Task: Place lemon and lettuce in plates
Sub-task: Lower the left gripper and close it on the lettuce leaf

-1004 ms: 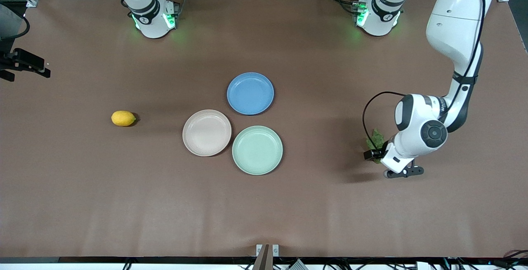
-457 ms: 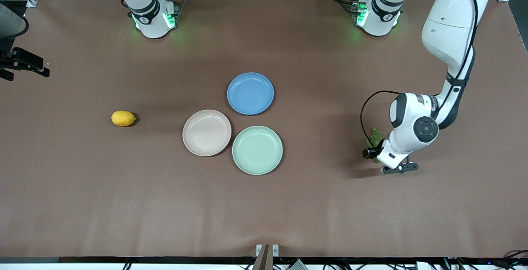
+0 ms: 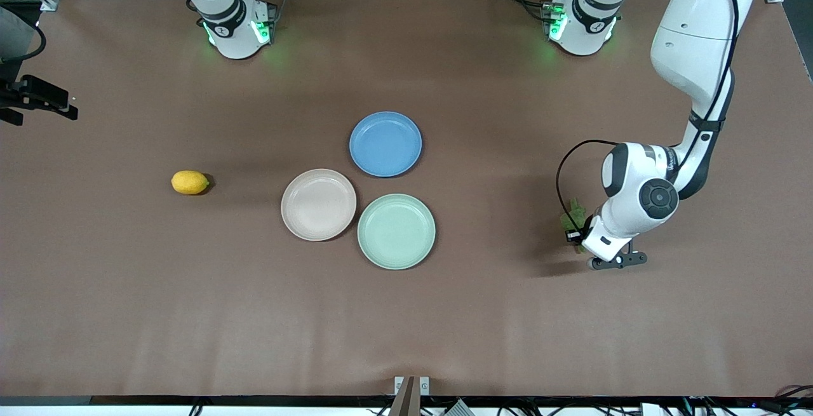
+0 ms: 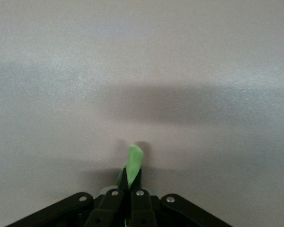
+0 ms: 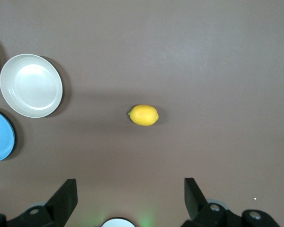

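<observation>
Your left pincer (image 4: 128, 185) pinches the lettuce's body near the table's (image 3: 483, 314) left-arm end; it may slip when lifted. Right pincer (image 5: 128, 201) waits, released, above the lemon (image 5: 144, 115).

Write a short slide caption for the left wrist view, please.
Left end effector shut on the lettuce, low over the brown table.

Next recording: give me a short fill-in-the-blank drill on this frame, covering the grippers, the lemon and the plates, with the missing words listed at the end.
1. The left gripper is shut on the ____.
2. The lemon lies on the ____, toward the right arm's end.
3. The right gripper, high over the lemon, has its jaws ____.
4. Of the beige-pink plate, mint green plate and blue plate, the one farthest from the front camera is the ____ one.

Missing words: lettuce; table; open; blue
</observation>
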